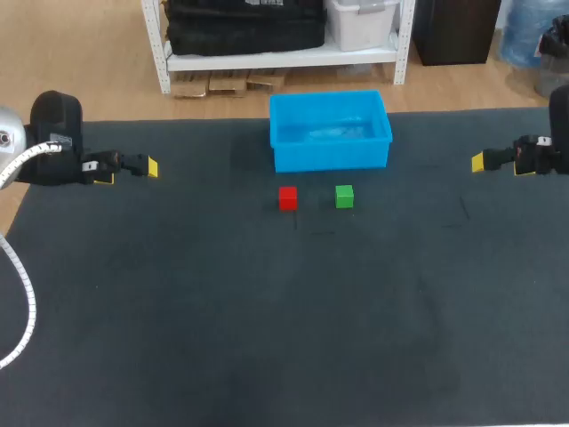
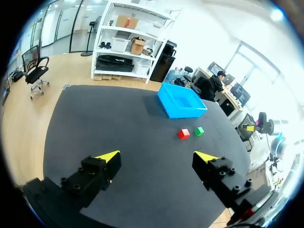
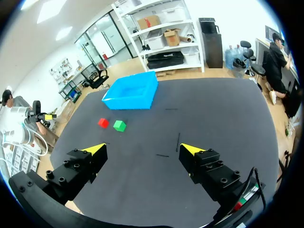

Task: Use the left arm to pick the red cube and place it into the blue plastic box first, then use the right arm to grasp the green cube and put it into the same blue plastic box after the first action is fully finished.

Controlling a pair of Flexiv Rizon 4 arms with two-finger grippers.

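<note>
On dark table, blue plastic box.

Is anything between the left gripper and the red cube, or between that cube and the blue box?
Nothing visible. Bare mat lies between the open left gripper and the red cube, and between it and the blue box behind. The green cube sits beside the red one, off both paths.

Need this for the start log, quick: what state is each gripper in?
Left gripper: open, holding nothing.
Right gripper: open, holding nothing.
</note>
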